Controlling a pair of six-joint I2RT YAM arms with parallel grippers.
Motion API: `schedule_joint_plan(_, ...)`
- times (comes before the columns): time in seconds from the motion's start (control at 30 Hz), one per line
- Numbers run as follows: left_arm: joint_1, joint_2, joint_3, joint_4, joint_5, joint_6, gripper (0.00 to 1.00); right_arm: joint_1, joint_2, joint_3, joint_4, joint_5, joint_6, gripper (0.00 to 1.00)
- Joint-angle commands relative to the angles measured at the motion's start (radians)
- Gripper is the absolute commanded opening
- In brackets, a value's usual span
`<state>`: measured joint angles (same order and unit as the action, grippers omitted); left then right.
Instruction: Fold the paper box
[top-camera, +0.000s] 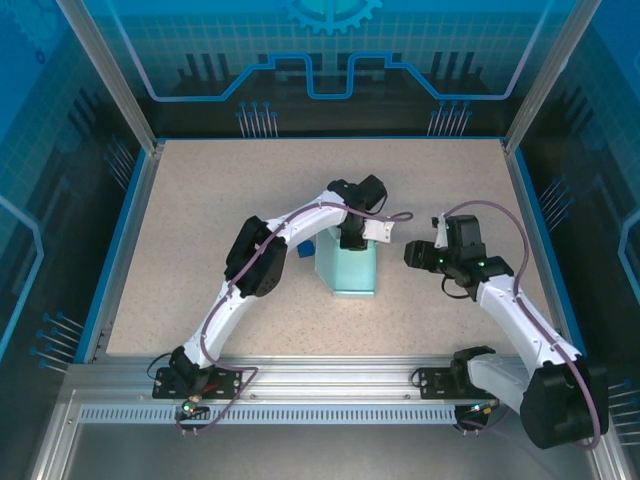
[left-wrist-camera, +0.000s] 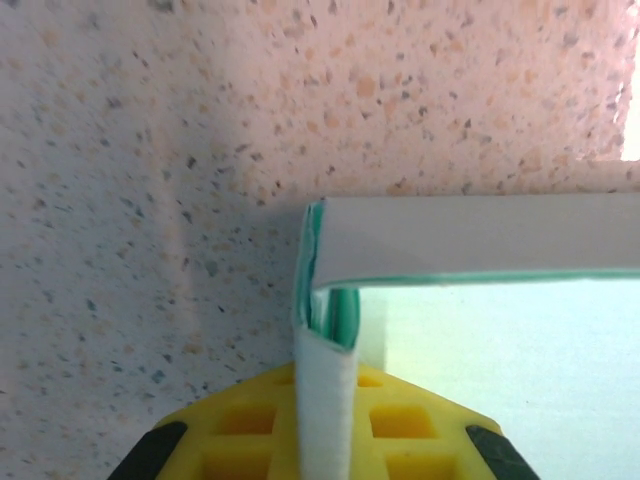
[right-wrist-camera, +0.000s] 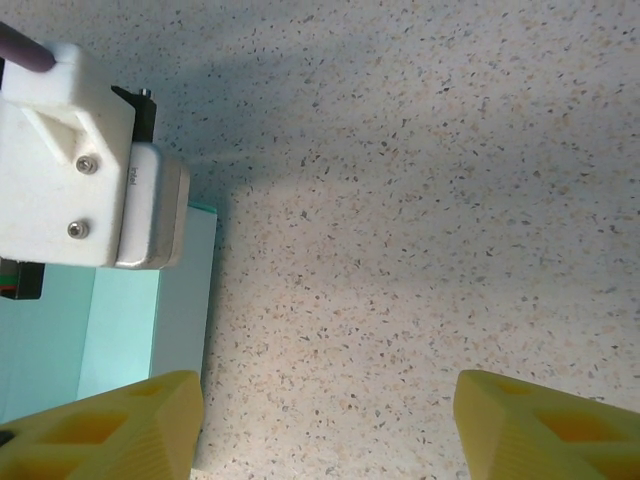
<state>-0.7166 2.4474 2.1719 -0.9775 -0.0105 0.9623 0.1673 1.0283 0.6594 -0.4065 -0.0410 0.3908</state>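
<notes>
The paper box (top-camera: 350, 272) is pale cyan card, standing partly folded at the middle of the table. My left gripper (top-camera: 349, 238) comes down on its far end and is shut on one upright wall. In the left wrist view that wall (left-wrist-camera: 325, 390) is pinched edge-on between the yellow fingers (left-wrist-camera: 240, 425) of the left gripper (left-wrist-camera: 325, 385), with a folded flap (left-wrist-camera: 470, 235) lying across above it. My right gripper (top-camera: 414, 256) hovers just right of the box, open. In the right wrist view the right gripper (right-wrist-camera: 325, 430) holds nothing, and the box (right-wrist-camera: 185, 290) lies at the left edge.
A tiny dark blue cube (top-camera: 306, 249) sits against the box's left side, under the left arm. The left arm's white wrist housing (right-wrist-camera: 70, 160) hangs over the box. Blue rails (top-camera: 120, 240) border the speckled table (top-camera: 200, 190).
</notes>
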Motion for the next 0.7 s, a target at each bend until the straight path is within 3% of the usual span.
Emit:
schedule_joint_plan(0.0, -0.003, 0.036, 0.048, 0.019, 0.035, 0.053, 0.17, -0.015, -0.032, -0.018, -0.038, 0.023, 0.010, 0.68)
schedule_joint_plan(0.2, -0.006, 0.029, 0.055, 0.037, 0.031, 0.038, 0.38, -0.015, -0.037, -0.014, -0.056, 0.016, 0.011, 0.68)
schedule_joint_plan(0.67, -0.005, -0.099, 0.028, 0.072, 0.134, -0.080, 0.60, 0.025, 0.008, -0.042, -0.045, -0.053, 0.013, 0.68)
